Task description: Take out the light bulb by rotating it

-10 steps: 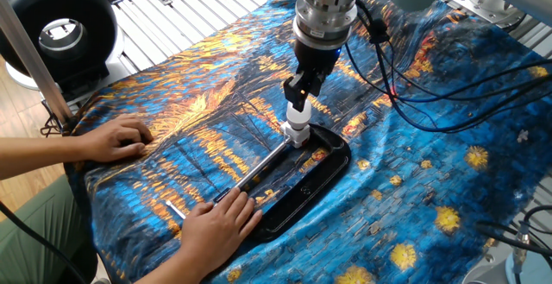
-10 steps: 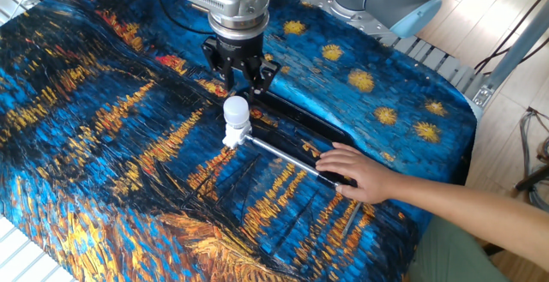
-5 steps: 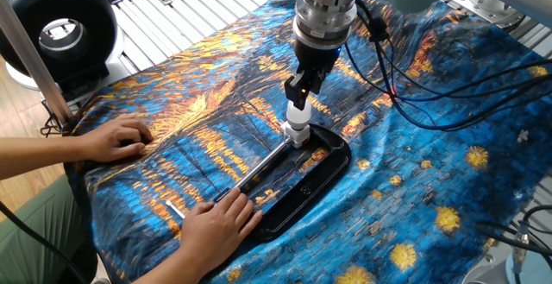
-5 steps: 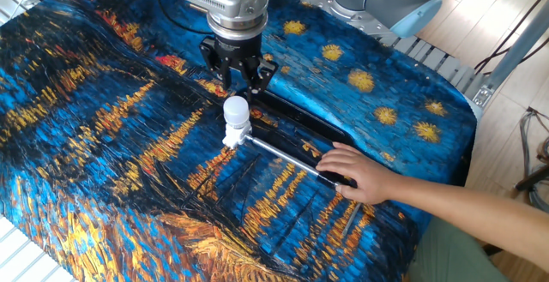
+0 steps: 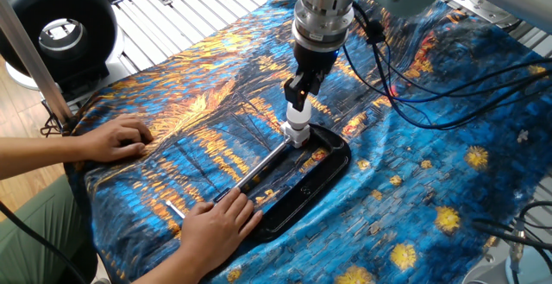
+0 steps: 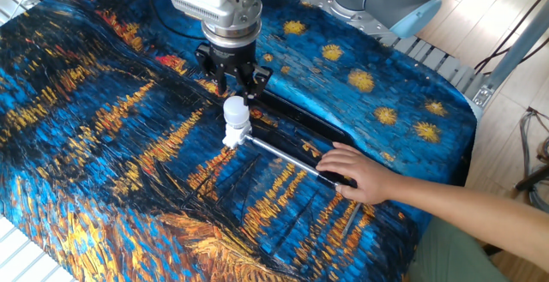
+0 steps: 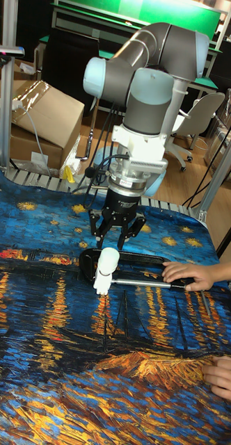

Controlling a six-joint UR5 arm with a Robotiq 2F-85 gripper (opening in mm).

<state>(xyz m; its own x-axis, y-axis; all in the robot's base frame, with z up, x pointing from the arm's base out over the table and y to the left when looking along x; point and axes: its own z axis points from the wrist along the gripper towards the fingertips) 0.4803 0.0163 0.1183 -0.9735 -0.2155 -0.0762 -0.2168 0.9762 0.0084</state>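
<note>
The light bulb (image 6: pixel 235 111) is white and frosted. It stands upright in a white cube socket (image 6: pixel 233 135) at the end of a metal rod (image 6: pixel 283 153). In the one fixed view the light bulb (image 5: pixel 297 114) sits directly under my gripper (image 5: pixel 298 94). My gripper (image 6: pixel 233 88) hangs just above and around the globe's top, with its dark fingers spread to either side. In the tall view the gripper (image 7: pixel 117 240) straddles the top of the bulb (image 7: pixel 108 259) with its jaws apart. I cannot tell whether the fingers touch the globe.
A black open frame (image 5: pixel 335 156) lies under the socket on the blue and orange cloth. A person's hand (image 5: pixel 217 225) holds the rod's near end, and the other hand (image 5: pixel 116 137) presses the cloth. Cables (image 5: pixel 405 103) trail off the arm.
The wrist has turned a little and the gripper has shifted slightly sideways over the bulb. The bulb, socket and hands have stayed in place.
</note>
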